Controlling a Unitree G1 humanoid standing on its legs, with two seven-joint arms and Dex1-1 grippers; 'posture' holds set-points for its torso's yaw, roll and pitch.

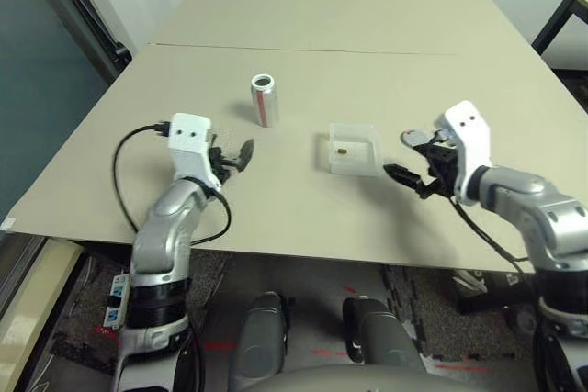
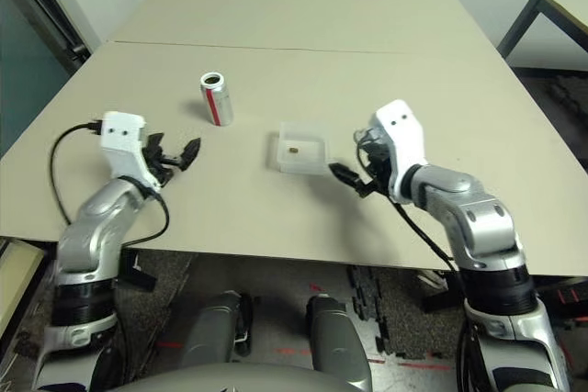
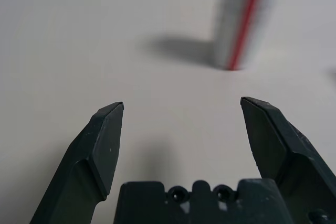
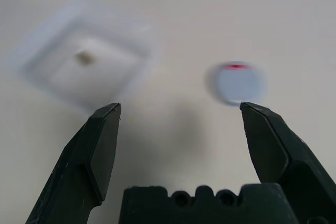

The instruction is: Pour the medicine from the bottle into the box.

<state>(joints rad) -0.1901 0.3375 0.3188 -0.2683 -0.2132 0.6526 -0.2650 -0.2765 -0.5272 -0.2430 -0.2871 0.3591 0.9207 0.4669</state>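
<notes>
inside the box [image 1: 355,149] lies the medicine [image 1: 342,151]; bottle [image 1: 264,99] upright, uncapped; both grippers spread, empty.

Tabletop [image 1: 367,25] bare across its far half; open passage there. Bottle [image 1: 264,99] stands upright, uncapped, well apart from the box [image 1: 354,148]; a clear lane runs between them. Left tool [image 1: 234,155] spread wide, near side of the bottle, nothing between its fingers. Right tool [image 1: 409,155] spread wide just beside the box's right wall. A small white round cap [image 4: 236,83] lies ahead of it.
</notes>
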